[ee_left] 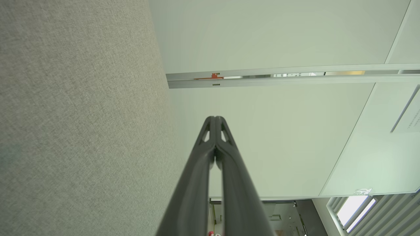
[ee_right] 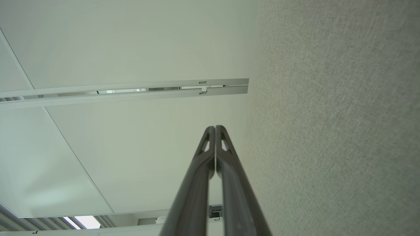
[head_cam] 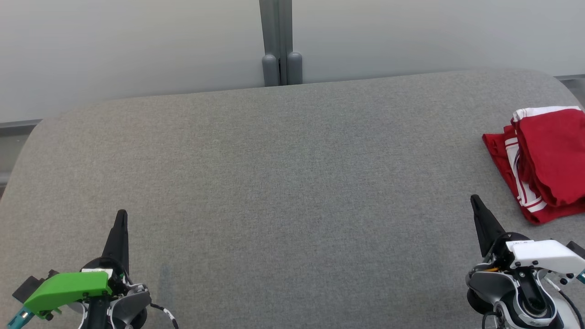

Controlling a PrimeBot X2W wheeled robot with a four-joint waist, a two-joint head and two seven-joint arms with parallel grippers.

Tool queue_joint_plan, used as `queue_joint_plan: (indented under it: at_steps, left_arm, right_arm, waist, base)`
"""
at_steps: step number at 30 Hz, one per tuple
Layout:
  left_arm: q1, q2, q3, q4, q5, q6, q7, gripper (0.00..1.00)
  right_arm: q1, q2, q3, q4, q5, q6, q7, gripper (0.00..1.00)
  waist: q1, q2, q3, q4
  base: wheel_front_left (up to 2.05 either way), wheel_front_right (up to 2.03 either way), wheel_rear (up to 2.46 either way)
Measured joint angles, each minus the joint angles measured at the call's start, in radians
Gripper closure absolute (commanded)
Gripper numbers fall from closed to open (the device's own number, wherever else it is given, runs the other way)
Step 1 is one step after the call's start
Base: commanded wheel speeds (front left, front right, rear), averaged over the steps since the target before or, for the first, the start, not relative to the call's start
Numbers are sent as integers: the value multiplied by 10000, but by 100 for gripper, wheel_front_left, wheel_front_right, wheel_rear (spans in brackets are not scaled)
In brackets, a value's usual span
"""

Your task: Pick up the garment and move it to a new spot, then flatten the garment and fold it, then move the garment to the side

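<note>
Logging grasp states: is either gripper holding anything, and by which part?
Nothing is held. The left gripper and right gripper have fingers shut on nothing; the folded red white-striped garment lies apart on the grey fabric surface.

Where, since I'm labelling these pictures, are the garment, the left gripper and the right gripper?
garment [head_cam: 553, 155]: head view, its red top fold.
left gripper [head_cam: 121, 217]: head view, tips of its shut fingers.
right gripper [head_cam: 476, 202]: head view, tips of its shut fingers.

A garment [head_cam: 546, 160] lies on the table [head_cam: 292, 183] at its right edge. The left gripper [head_cam: 121, 214] is at near left, the right gripper [head_cam: 474, 199] at near right, just before the garment. A post [head_cam: 280, 45] stands behind the table's far edge, centred.
</note>
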Motion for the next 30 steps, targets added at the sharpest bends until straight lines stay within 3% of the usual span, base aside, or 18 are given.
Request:
queue_joint_plan:
  at_steps: [30]
  left_arm:
    - [-1, 0, 0, -2, 0, 0, 0, 100]
  right_arm:
    - [0, 0, 0, 0, 0, 0, 0, 100]
  waist:
    - [0, 0, 0, 0]
  base:
    - [0, 0, 0]
